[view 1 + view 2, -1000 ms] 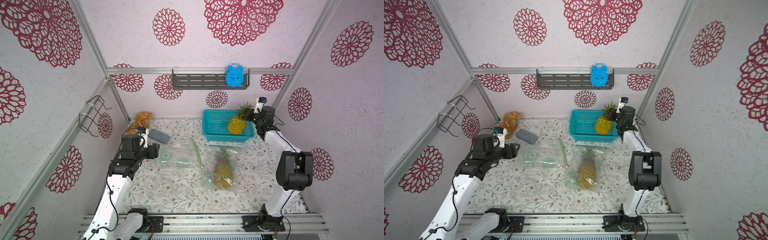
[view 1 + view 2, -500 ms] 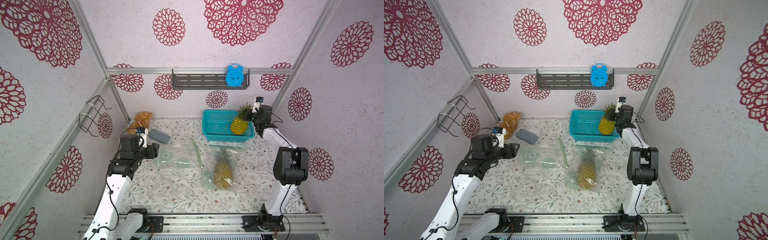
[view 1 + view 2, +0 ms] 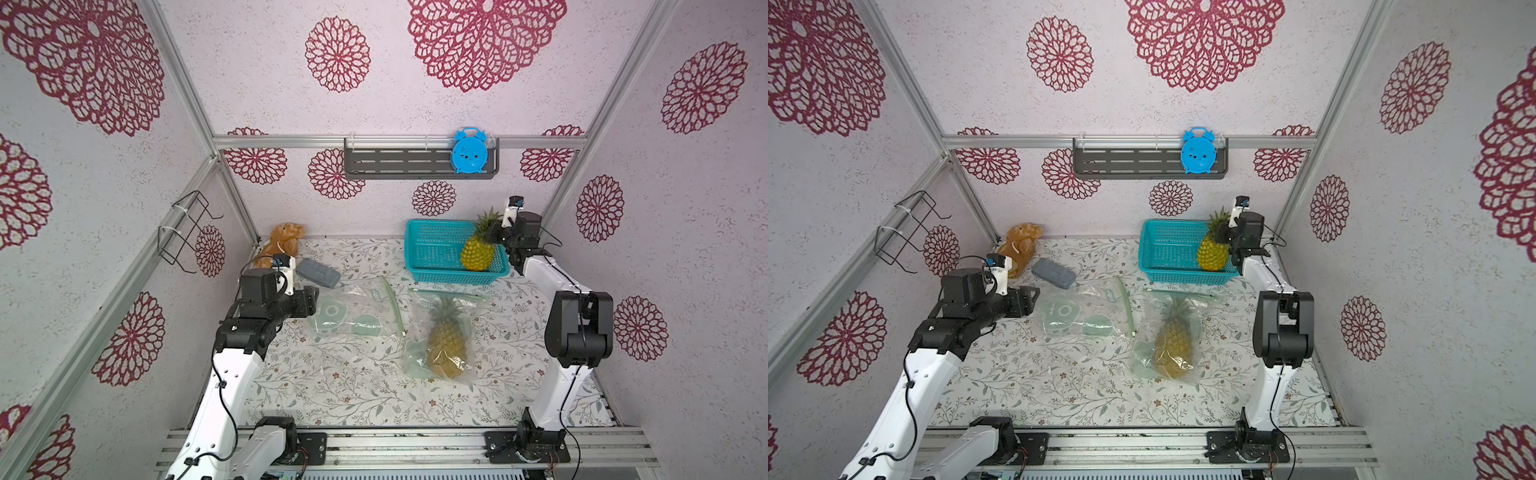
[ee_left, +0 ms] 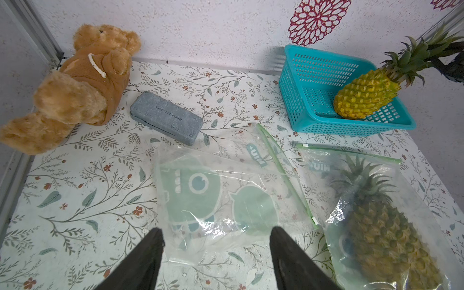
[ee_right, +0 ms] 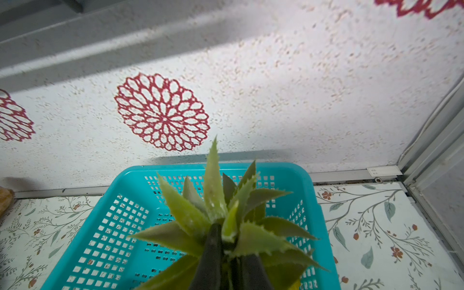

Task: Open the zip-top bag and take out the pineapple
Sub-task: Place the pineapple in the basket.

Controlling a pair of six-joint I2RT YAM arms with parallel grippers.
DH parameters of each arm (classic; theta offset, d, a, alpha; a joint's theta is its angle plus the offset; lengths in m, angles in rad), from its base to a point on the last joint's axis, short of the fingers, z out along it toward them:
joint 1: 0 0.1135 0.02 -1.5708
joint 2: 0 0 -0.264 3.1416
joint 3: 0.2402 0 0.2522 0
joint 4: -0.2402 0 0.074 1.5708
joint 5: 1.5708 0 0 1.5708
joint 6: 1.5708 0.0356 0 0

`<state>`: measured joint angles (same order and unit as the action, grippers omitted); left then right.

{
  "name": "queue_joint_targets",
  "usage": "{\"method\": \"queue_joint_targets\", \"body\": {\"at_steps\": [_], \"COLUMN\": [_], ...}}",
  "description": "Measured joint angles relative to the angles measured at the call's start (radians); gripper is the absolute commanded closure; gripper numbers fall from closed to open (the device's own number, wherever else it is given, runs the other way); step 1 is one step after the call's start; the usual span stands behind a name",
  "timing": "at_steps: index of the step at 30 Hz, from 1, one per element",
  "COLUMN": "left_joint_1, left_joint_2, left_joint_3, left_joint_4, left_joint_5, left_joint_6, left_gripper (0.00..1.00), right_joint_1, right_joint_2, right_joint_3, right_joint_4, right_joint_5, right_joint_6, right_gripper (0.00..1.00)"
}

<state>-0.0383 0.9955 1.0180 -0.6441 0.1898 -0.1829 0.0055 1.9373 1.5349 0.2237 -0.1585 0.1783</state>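
The right gripper (image 5: pixel 227 234) is clamped on the leafy crown of a yellow plastic pineapple (image 3: pixel 478 254), whose base sits down inside the teal perforated plastic basket (image 3: pixel 415 249) — that fruit looks delivered, with only the release left. A clear, flat, empty zip-top bag (image 4: pixel 213 190) lies before the basket, and the left gripper (image 4: pixel 217 233) hangs by it, spread wide and holding nothing. Just in front of the basket a second clear bag (image 3: pixel 415 359) holds another pineapple (image 3: pixel 446 340) — not yet taken out.

Glossy clear-plastic zip-top bag (image 4: pixel 341 247), perforated plastic basket (image 4: pixel 293 90), fuzzy cloth teddy (image 4: pixel 75 88)
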Motion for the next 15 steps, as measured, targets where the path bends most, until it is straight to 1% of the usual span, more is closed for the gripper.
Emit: {"method": "queue_joint_targets", "body": {"at_steps": [1, 4, 10, 12, 15], "left_joint_1": [0.000, 0.000, 0.002, 0.003, 0.004], "left_joint_2": [0.000, 0.000, 0.000, 0.000, 0.000], "left_joint_3": [0.000, 0.000, 0.000, 0.000, 0.000], "left_joint_4": [0.000, 0.000, 0.000, 0.000, 0.000], "left_joint_5": [0.000, 0.003, 0.006, 0.009, 0.012], "left_joint_6": [0.000, 0.000, 0.000, 0.000, 0.000], "left_gripper": [0.28, 0.28, 0.27, 0.26, 0.26], "right_joint_1": [0.000, 0.000, 0.000, 0.000, 0.000], "right_joint_2": [0.000, 0.000, -0.018, -0.040, -0.090], "right_joint_3": [0.000, -0.002, -0.003, -0.013, -0.042], "right_joint_4": [0.000, 0.002, 0.044, 0.048, 0.055], "right_joint_5": [0.000, 0.001, 0.013, 0.025, 0.032], "right_joint_6": [-0.001, -0.002, -0.016, -0.026, -0.034], "right_gripper": [0.89, 0.75, 0.53, 0.46, 0.40]}}
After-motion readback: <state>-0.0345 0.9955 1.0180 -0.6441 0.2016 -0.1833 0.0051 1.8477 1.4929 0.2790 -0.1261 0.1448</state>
